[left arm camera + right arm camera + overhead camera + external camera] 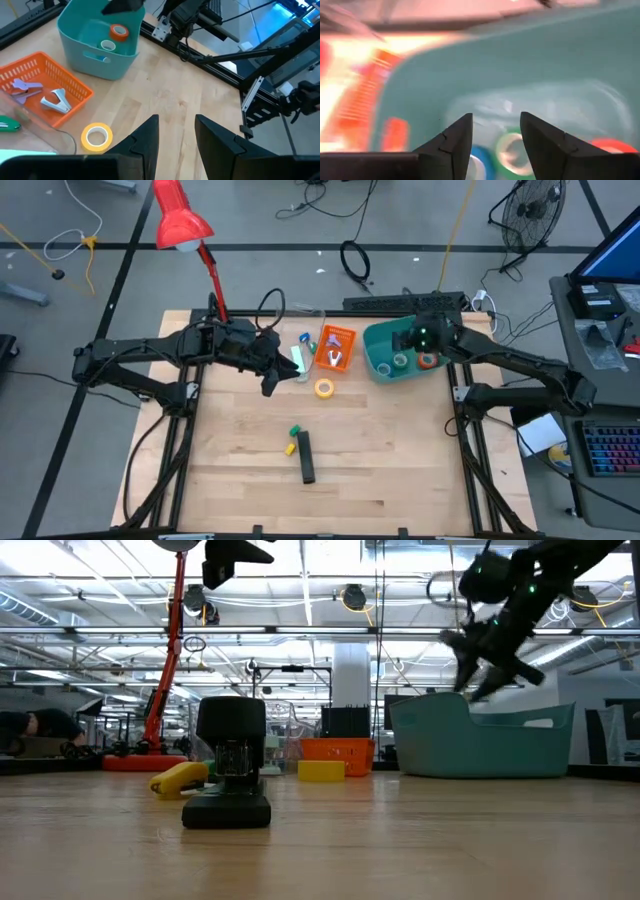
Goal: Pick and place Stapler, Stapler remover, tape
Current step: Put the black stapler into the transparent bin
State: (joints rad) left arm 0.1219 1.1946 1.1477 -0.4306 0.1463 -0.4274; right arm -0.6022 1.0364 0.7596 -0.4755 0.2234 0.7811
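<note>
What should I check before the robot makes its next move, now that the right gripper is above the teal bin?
1. Right gripper open and empty: ok.
2. Green tape, blue tape and orange tape inside the teal bin: ok.
3. Yellow tape still on the table: not ok.
4. Stapler still on the table: not ok.
5. Left gripper open, holding nothing: ok.
6. Stapler removers' placement in the orange basket final: cannot tell.
</note>
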